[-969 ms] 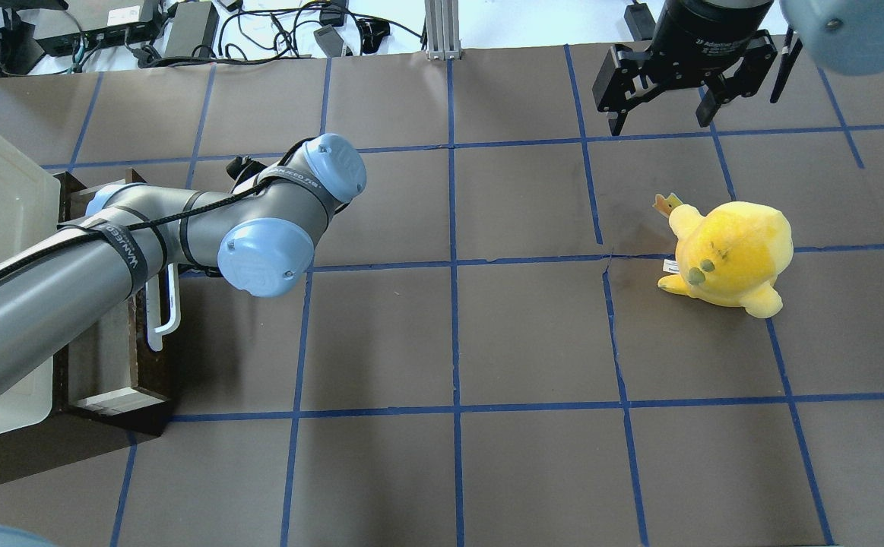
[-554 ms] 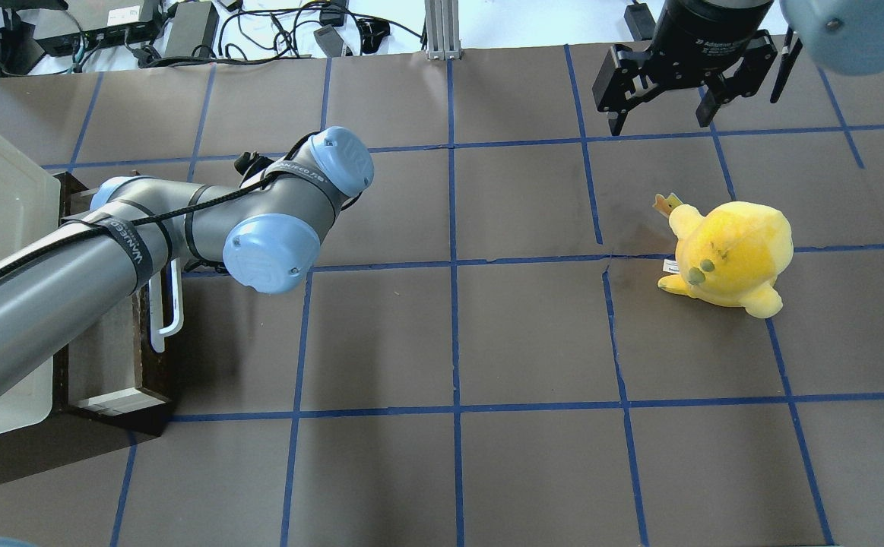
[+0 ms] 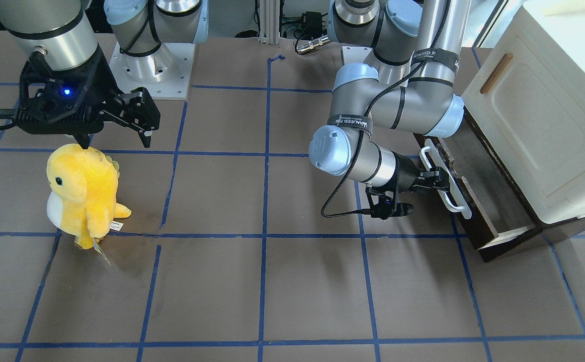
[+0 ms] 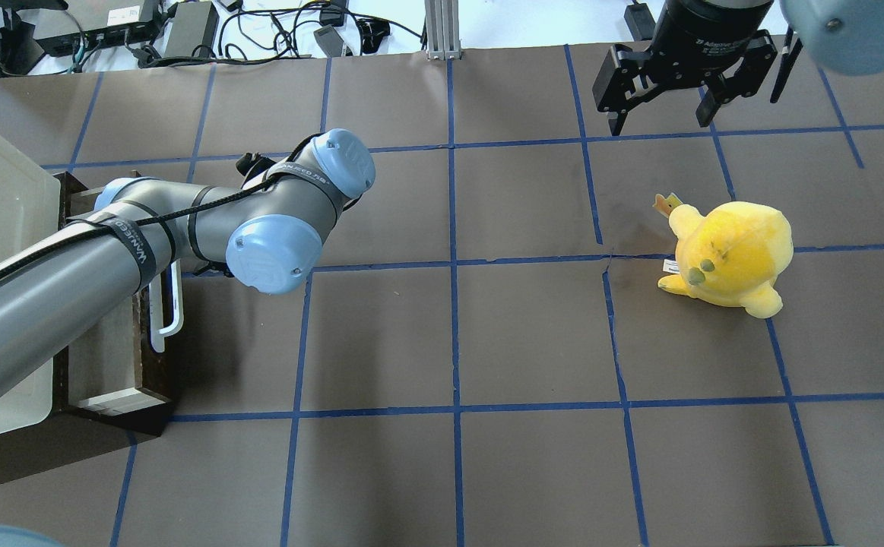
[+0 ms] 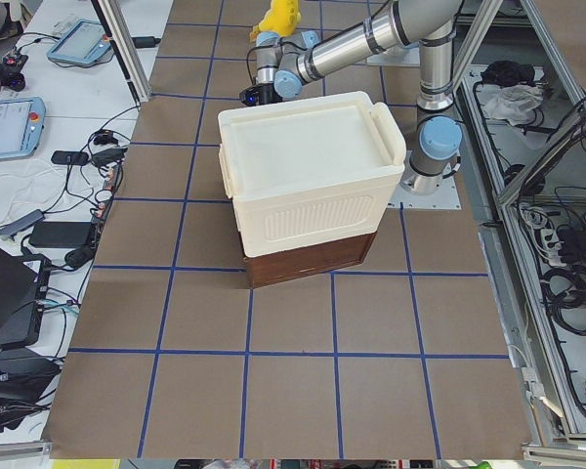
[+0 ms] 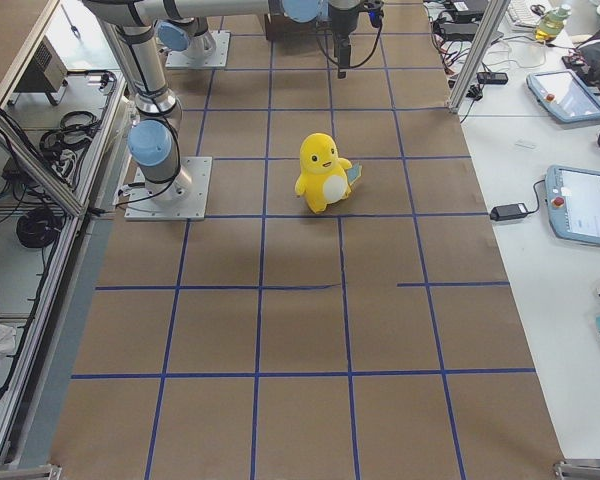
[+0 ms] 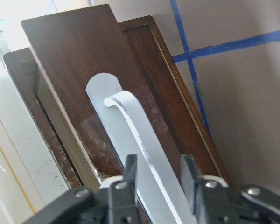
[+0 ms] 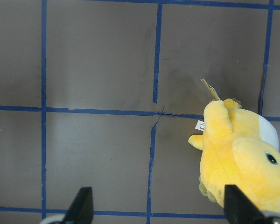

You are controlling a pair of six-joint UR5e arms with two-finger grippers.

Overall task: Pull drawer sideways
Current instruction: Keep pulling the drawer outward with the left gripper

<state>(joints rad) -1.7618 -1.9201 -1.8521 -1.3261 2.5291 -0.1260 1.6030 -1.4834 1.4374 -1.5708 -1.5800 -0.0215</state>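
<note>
- Since a second ago, overhead, the left arm's wrist has crept a little toward the counter's middle, and the long white bar handle (image 4: 166,311) has come with it.
- Front-facing view: the left claw (image 3: 440,178) reaches level to the handle's middle. The dark brown wooden drawer with pale cream side edges (image 3: 478,191) sticks out from under the cream cabinet with a small wooden door handle (image 3: 533,125), its shallow tray showing. The right claw (image 3: 117,143) hangs just above the yellow plush dinosaur (image 3: 83,191).
- Overhead view: the right claw (image 4: 658,125) stands with its fingers apart, well away from the drawer (image 4: 118,365). The left claw is hidden under its own wrist here.
- Left side view: only the drawer's (image 5: 308,262) dark end shows beneath the cabinet (image 5: 313,176).
- Left wrist view: the left claw (image 7: 159,177) has one finger on each side of the bar (image 7: 144,140), opening around it.
- Right wrist view: the right claw (image 8: 158,205) has its fingers spread wide with nothing between them, the plush (image 8: 238,154) below.
- Progress: the left claw is opening around the bar and the drawer is partly out. Probably more pull remains, though its full travel cannot be seen.
- Count: one drawer, one bar handle, one cabinet, one plush, two claws.
</note>
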